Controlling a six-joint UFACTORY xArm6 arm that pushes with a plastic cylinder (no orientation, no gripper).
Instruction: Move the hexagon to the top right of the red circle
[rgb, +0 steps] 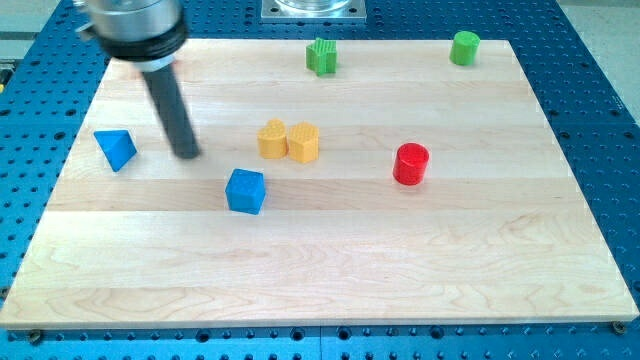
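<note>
The yellow hexagon (304, 142) lies near the board's middle, touching a yellow heart-like block (271, 139) on its left. The red circle (411, 164) stands to the right of the hexagon and slightly lower. My tip (187, 154) is on the board at the left, well left of the yellow blocks, between the blue triangle (116, 149) and the blue cube (245, 191). It touches no block.
A green star-like block (322, 56) sits at the top middle and a green circle (464, 47) at the top right. The wooden board (320, 290) rests on a blue perforated table.
</note>
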